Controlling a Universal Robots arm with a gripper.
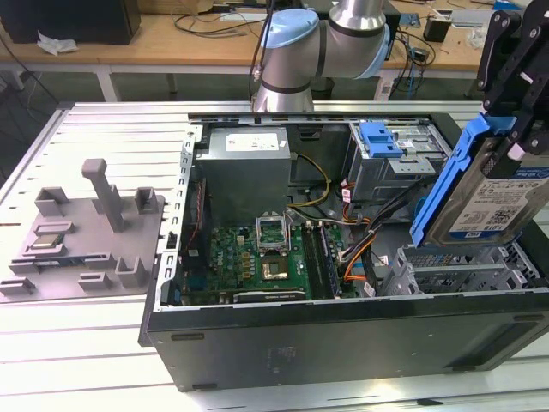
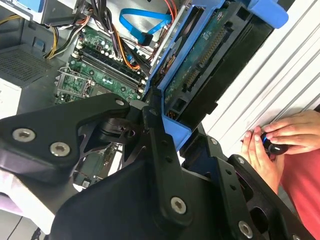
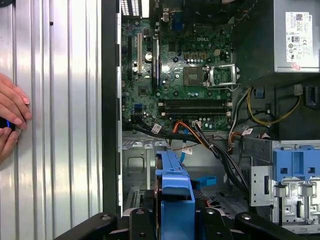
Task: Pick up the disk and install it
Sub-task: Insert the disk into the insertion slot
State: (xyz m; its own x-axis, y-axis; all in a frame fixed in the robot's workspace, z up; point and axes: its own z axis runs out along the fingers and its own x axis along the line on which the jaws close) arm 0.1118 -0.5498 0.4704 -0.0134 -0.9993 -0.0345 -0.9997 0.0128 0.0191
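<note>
Flat, rectangular, silver-grey disk point(image 1: 485, 202), with a white-and-blue label on its face and a blue frame along its edges. In the second wrist view, green circuit board on the underside, inside the same frame. Edge-on in the first wrist view, as a blue strip.

Held off the bench point(image 1: 86, 343), steeply tilted, above the metal cage point(image 1: 463, 275) in the corner of the open case point(image 1: 343, 343) at the exterior view's right. Clamped at its upper end in the black gripper point(image 1: 515, 120), jaws pressed onto the frame from both sides. Hanging below the gripper, label towards the exterior camera.

Grey tray point(image 1: 86, 232) well apart, on the bench at the exterior view's left. Hands point(image 3: 10, 120) resting on the bench beside the case.
</note>
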